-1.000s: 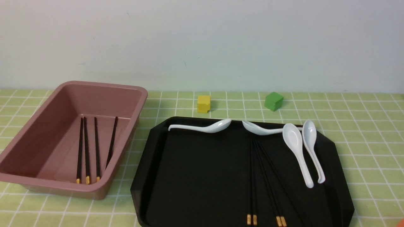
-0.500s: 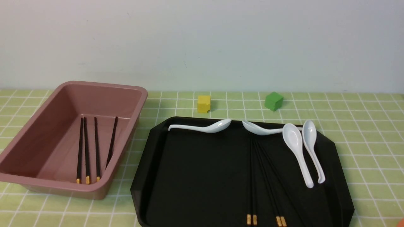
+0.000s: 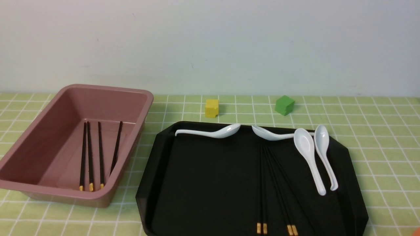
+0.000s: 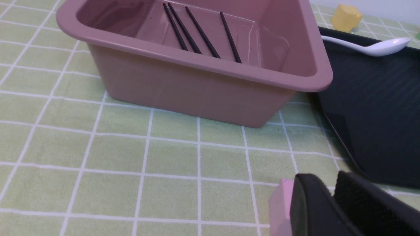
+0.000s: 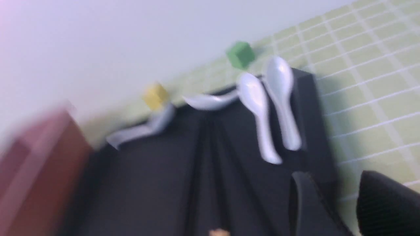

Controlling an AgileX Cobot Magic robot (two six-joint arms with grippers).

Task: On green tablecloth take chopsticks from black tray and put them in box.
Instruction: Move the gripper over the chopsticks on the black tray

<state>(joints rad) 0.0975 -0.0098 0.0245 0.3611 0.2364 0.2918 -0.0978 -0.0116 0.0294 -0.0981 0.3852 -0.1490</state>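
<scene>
A plain pale wall (image 3: 210, 42) is rising behind a table that is wearing the green tablecloth (image 3: 377, 114). The box (image 3: 108, 90) is standing on the cloth at the left. Four chopsticks (image 3: 100, 154) are lying lengthwise on its floor, gold ends toward the robot. The black tray (image 3: 203, 183) is sitting just beside the box on its right, with a strip of cloth between them. More chopsticks (image 3: 262, 183) are lying on the tray right of its middle, fanning slightly, with four gold ends showing at the near rim. The exact count is hard to make out against the black.

Four white ceramic spoons are resting on the tray. One (image 3: 210, 132) and another (image 3: 272, 133) are lying along the far rim. Two more (image 3: 308, 157) (image 3: 325, 154) are lying side by side toward the right edge. A yellow cube (image 3: 211, 108) and a green cube (image 3: 284, 105) are standing on the cloth beyond the tray, well apart.

The left gripper (image 4: 332, 183) is hovering over bare cloth on the robot's side of the box, near the tray's corner. Its pads (image 4: 308, 203) are standing slightly apart, with nothing between them. The right gripper (image 5: 334, 177), seen in a blurred view, is hovering by the tray's right edge. Its fingers (image 5: 384, 203) are standing clearly apart and are holding nothing.
</scene>
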